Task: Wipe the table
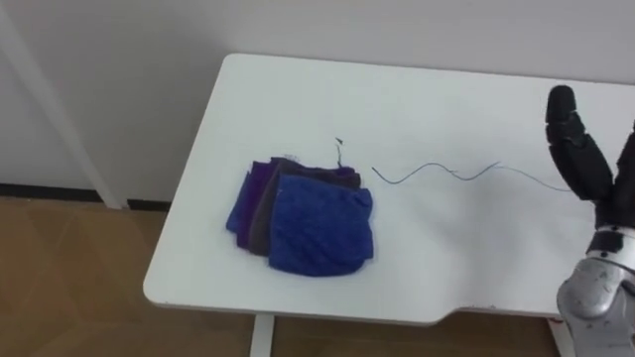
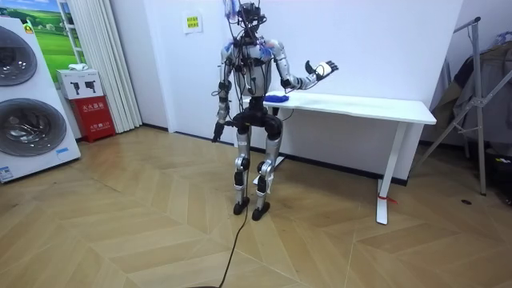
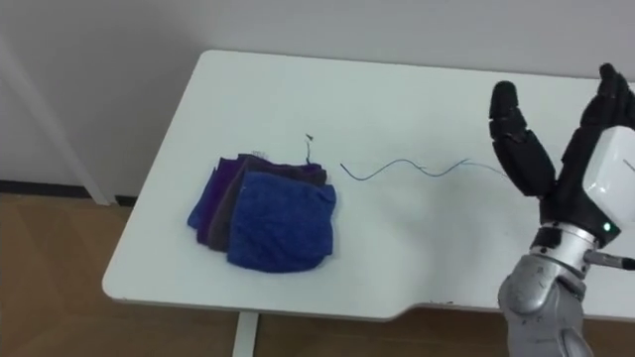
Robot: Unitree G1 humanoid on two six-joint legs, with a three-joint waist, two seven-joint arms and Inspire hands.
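Room view: cloths [image 2: 276, 98] seemingly apart from right fingers [image 2: 327, 67]

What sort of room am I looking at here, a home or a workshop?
Probably a test room set up like a home utility space: a white front-loading washing machine stands at the room view's left, and a plain white table carries a pile of blue and purple cloths.

Both your eye views look down from close above the desk [image 1: 446, 258] — the room view, well back, shares its white top.
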